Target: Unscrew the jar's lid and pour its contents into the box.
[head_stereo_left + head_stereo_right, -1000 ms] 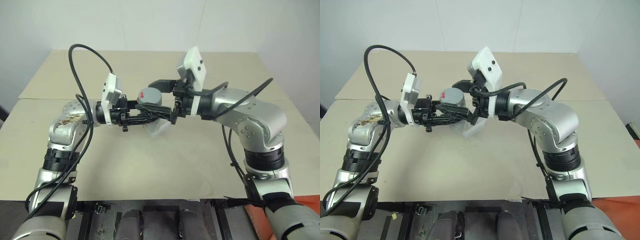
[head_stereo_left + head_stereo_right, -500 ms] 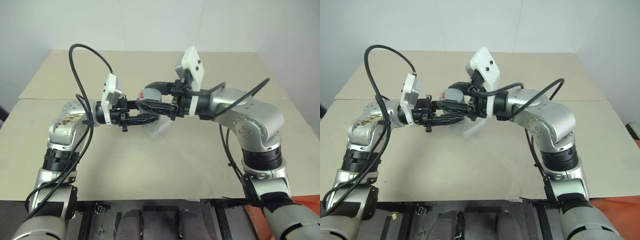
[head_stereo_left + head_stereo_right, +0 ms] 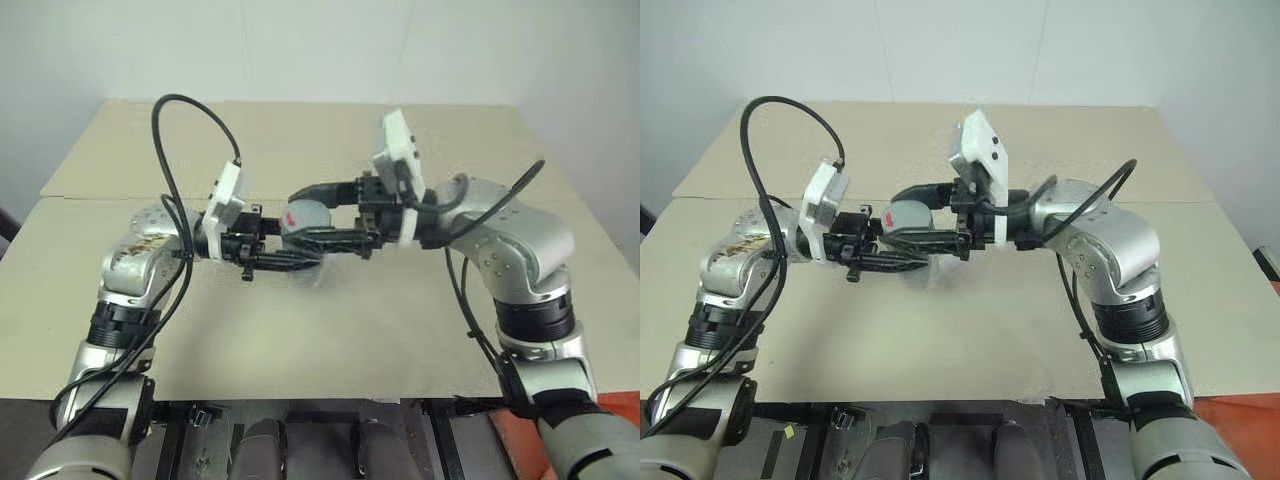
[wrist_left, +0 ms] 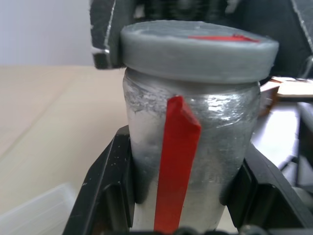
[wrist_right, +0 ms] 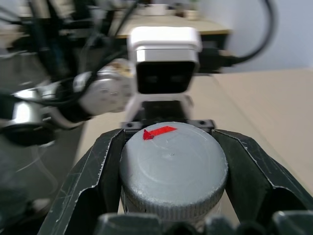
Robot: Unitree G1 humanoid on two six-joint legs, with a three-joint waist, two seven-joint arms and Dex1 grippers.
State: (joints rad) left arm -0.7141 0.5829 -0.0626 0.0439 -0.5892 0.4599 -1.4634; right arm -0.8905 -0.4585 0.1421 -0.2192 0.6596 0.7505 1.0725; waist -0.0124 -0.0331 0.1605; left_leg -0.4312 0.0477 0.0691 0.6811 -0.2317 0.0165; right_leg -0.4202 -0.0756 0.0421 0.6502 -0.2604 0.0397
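so the jar [image 4: 195, 161] is up in the air over the middle of the table [image 3: 400, 320], held between both arms in front of me. it's a silvery cylinder with a red stripe [image 4: 173, 161] running down its side, and it sits roughly upright, maybe a touch tilted. the lid [image 5: 173, 174] is on top of it, grey, with a little red mark [image 5: 159, 131] near its edge.

left gripper [image 4: 188, 196] comes in level from my left and its jaws are clamped on the jar's body, one black finger on each side, low down under the lid. right gripper [image 5: 173, 171] comes in level from my right and its jaws are closed around the lid, a finger hugging each side of the rim. in the head views the two grippers meet at the jar, right one slightly higher than the left.

just under the jar, in the left eye view, there's a pale blurry clear thing on the table, which i take to be the box [image 3: 312, 274]. a corner of clear plastic also peeks in down low in the left wrist view. can't tell if the lid is loosened at all or if anything is inside the jar.
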